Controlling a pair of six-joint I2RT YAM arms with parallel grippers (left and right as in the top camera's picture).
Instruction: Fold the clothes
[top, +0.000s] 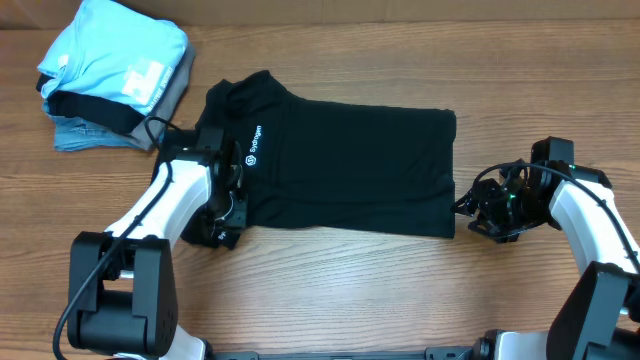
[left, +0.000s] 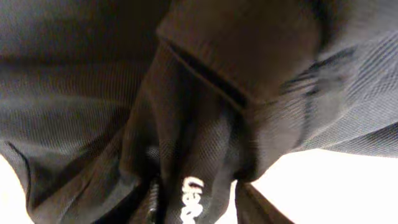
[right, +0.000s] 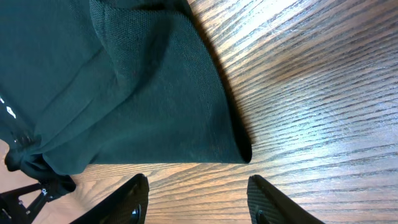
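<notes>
The black shirt (top: 350, 165) lies flat across the middle of the table, collar end to the left, with its white chest logo (top: 253, 145) showing. My left gripper (top: 236, 168) is at the shirt's left end beside the logo. In the left wrist view black cloth (left: 205, 74) fills the frame, and a bunched fold bearing the logo (left: 191, 200) sits between the fingers (left: 196, 208), with the gripper still part open around it. My right gripper (top: 465, 208) is open and empty above the wood just off the shirt's right hem. In the right wrist view the folded hem corner (right: 186, 124) lies just ahead of the fingers (right: 196, 199).
A stack of folded garments sits at the far left: light-blue (top: 115, 50) on top, grey (top: 172, 90) and denim-blue (top: 85, 135) beneath. Bare wooden table (top: 400, 290) surrounds the shirt. The left arm's white link (top: 150, 210) lies beside the shirt's left edge.
</notes>
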